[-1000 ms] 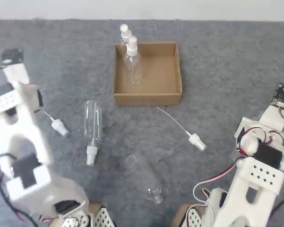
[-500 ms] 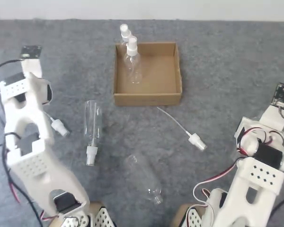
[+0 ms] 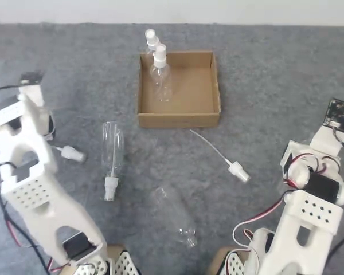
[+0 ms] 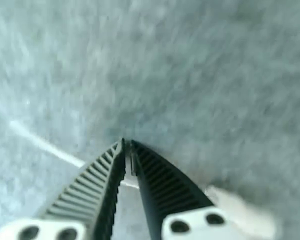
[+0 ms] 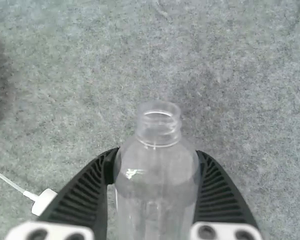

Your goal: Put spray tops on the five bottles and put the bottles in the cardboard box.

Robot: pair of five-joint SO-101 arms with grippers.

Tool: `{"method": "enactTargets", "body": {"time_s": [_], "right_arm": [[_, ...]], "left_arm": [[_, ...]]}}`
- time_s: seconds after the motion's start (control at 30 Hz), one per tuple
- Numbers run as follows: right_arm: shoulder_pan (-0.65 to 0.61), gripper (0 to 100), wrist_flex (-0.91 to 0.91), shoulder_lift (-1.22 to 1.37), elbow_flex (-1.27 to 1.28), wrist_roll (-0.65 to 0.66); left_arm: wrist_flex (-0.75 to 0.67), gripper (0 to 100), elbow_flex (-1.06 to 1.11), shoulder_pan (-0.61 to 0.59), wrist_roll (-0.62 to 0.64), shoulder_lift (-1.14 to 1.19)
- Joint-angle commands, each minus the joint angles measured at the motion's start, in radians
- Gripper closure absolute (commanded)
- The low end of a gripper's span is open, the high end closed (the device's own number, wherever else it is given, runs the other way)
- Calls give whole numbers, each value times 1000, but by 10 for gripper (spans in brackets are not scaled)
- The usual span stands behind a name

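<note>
Grey mat (image 3: 275,86), pale wall (image 3: 246,11): one gripper closed low, the other holding a bottle.
From above, the cardboard box (image 3: 178,120) holds two upright capped bottles, and a lying capped bottle (image 3: 112,152) and a lying uncapped bottle (image 3: 175,216) rest on the mat nearer the arms. On my left wrist feed, the left gripper (image 4: 127,145) has its fingers together over a thin tube (image 4: 40,142), with a blurred spray top (image 4: 240,212) beside it; whether it pinches the tube I cannot tell. On the right wrist feed, the right gripper (image 5: 156,155) is clamped around an open-necked bottle (image 5: 156,187) above the mat.
</note>
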Motion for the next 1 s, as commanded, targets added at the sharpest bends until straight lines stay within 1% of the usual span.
{"method": "enactTargets", "body": {"time_s": [0.0, 0.2, 0.33, 0.43, 0.57, 0.73, 0.8, 0.83, 0.97], "right_arm": [[-22, 905, -12, -28, -12, 2], [-24, 905, -12, -27, -12, 2], [-24, 905, -18, -31, 3, 2], [-31, 905, -21, -31, 3, 2], [-87, 905, -13, -31, 9, 2], [-139, 905, -21, -31, 28, 2], [-147, 905, -21, -31, 28, 2], [-148, 905, -21, -31, 28, 2], [-150, 905, -21, -31, 29, 2]], "left_arm": [[158, 987, -39, -44, -58, -55], [341, 987, -38, -89, -80, -98], [434, 987, -36, -89, -80, -158], [453, 987, -36, -81, -80, -222], [456, 987, -36, -52, -81, -296], [457, 986, -36, 14, -141, -318], [457, 957, -38, 37, -167, -318], [457, 926, -38, 46, -189, -319], [443, 761, -44, 71, -269, -315]]}}
